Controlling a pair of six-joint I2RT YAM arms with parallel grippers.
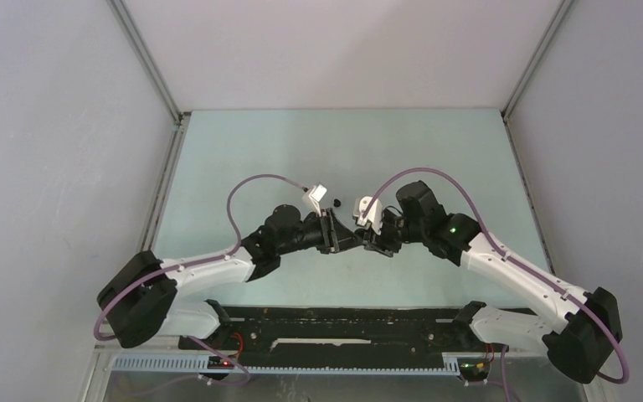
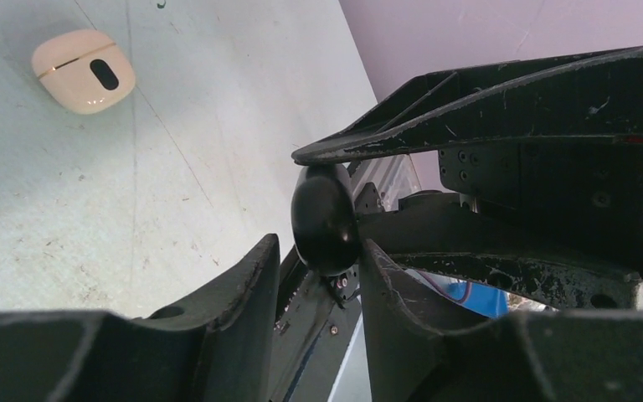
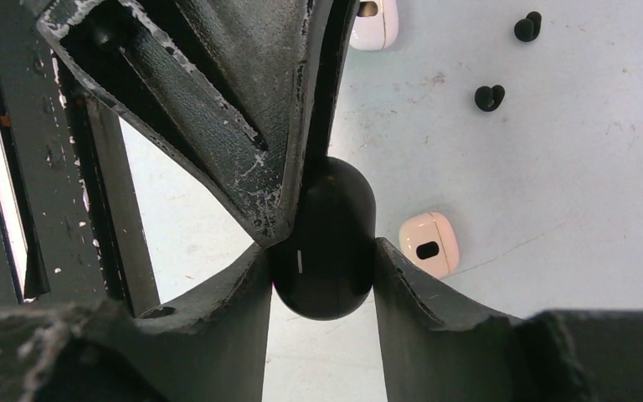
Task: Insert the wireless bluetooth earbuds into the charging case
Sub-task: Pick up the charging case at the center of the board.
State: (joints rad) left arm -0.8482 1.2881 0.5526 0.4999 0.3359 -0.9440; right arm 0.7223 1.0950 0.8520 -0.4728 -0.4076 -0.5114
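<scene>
Nearest the lens in the right wrist view, the right gripper (image 3: 322, 248) is clamped across the short width of the black charging case (image 3: 326, 209). It holds the case clear of the tabletop (image 3: 569, 218). The case's long axis runs straight out from this gripper toward the left gripper (image 2: 320, 243), which meets it head-on from the opposite end. The left gripper's fingers are still closing on the case's far end, one on each flank, so both arms seem about to share the case.

No open lid shows, so I judge that pulling the lid free along that shared axis is the step in hand.

The wireless bluetooth earbuds (image 3: 490, 98) are the black pair. They lie loose on the tabletop beyond the case, apart from it and from each other. Neither arm is free to reach them. A cream case (image 3: 427, 244) lies on the tabletop beside the black case in this view, and a white case (image 3: 374, 21) lies past its far end.
</scene>
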